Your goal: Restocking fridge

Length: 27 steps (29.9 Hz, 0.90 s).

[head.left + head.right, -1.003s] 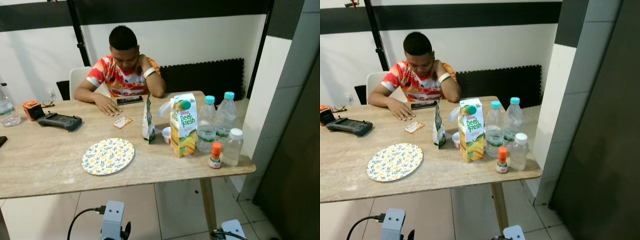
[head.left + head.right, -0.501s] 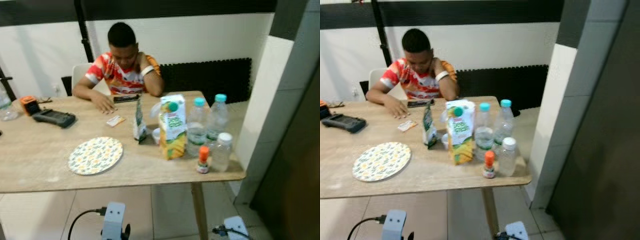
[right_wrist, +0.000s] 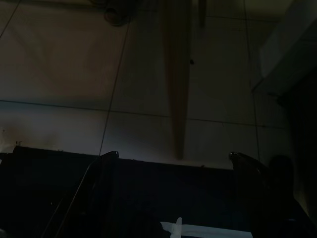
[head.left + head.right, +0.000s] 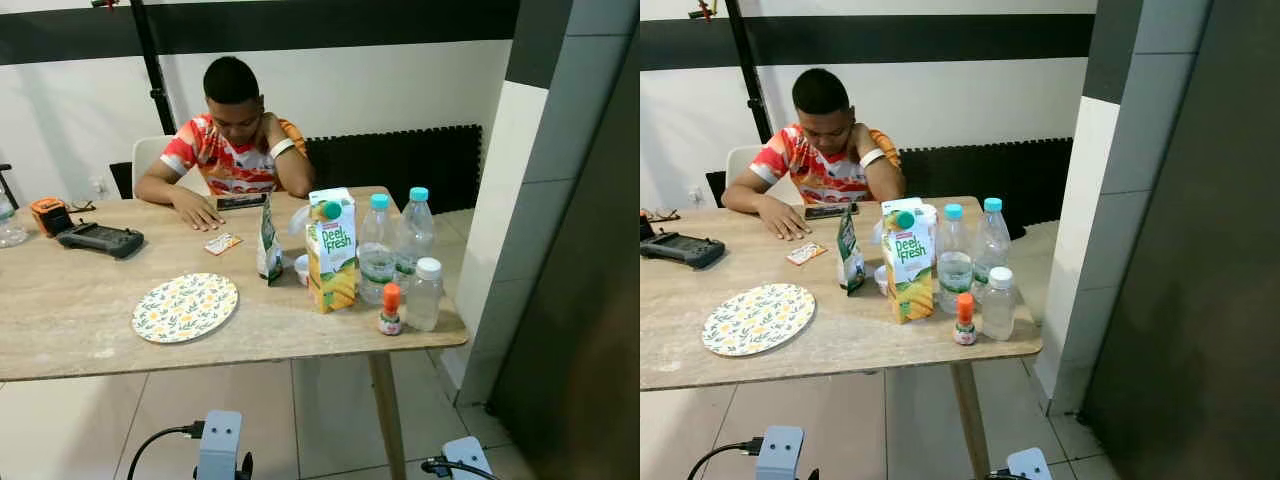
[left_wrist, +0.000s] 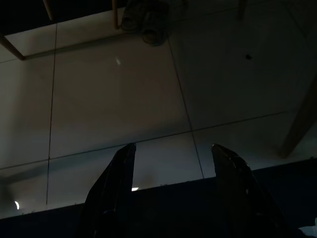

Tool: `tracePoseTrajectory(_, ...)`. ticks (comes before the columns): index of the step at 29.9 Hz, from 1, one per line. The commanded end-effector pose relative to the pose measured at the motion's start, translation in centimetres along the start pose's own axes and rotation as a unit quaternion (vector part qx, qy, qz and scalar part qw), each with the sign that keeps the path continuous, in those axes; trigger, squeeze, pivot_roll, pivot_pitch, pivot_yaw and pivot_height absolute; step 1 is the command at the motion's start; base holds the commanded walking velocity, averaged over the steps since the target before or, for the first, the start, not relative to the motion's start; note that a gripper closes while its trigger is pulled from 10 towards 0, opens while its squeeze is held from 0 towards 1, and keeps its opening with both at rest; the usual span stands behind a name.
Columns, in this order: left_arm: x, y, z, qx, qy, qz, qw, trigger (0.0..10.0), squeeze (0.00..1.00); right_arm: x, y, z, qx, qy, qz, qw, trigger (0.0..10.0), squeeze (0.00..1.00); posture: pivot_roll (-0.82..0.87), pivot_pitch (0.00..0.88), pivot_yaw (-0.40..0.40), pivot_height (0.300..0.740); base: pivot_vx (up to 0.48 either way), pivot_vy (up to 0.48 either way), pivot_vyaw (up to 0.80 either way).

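A juice carton stands on the table. Just beside it are water bottles and a small orange-capped bottle. The left gripper and right gripper hang low over the floor, jaws apart, holding nothing.

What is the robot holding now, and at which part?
Nothing. The left gripper and right gripper both hang open over the tiled floor, with nothing between them. The juice carton and bottles stand untouched on the table.
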State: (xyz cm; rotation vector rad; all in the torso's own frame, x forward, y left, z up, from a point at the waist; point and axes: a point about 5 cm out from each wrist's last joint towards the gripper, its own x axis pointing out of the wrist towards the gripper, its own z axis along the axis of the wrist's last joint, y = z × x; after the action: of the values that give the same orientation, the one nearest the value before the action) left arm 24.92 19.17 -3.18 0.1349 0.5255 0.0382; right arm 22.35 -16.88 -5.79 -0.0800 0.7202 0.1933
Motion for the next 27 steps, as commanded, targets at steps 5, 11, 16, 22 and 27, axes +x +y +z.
tracePoseTrajectory(5,-0.2,-0.2,-0.6,0.009,0.01,0.001,1.0,10.0,0.0,0.0,0.1,-0.1,-0.016,0.008,0.007,1.0,10.0,0.0,-0.01,0.043,0.002,0.74,0.0,-0.384,0.0)
tracePoseTrajectory(11,-0.4,-0.3,-1.2,0.005,0.022,-0.001,1.0,10.0,0.0,0.0,-0.2,-0.3,-0.025,0.015,0.002,1.0,10.0,0.0,-0.01,0.018,-0.004,0.74,0.0,0.0,0.0)
tracePoseTrajectory(16,-0.4,-0.2,-1.1,0.007,0.017,0.005,1.0,10.0,0.0,0.0,-0.3,-0.2,-0.027,0.017,0.001,0.999,10.0,0.0,0.0,0.007,-0.007,0.74,0.0,0.0,0.0)
tracePoseTrajectory(22,-0.2,-0.1,-0.8,0.005,0.014,0.011,1.0,10.0,0.0,0.2,-0.1,0.5,-0.032,0.012,0.003,0.999,10.0,0.0,0.0,0.0,-0.01,0.74,0.0,0.0,0.0)
tracePoseTrajectory(27,-0.1,0.1,-0.6,0.004,0.014,0.014,1.0,10.0,0.0,0.4,0.0,0.7,-0.034,0.011,0.003,0.999,10.0,0.0,0.0,0.0,-0.009,0.74,0.0,0.0,0.0)
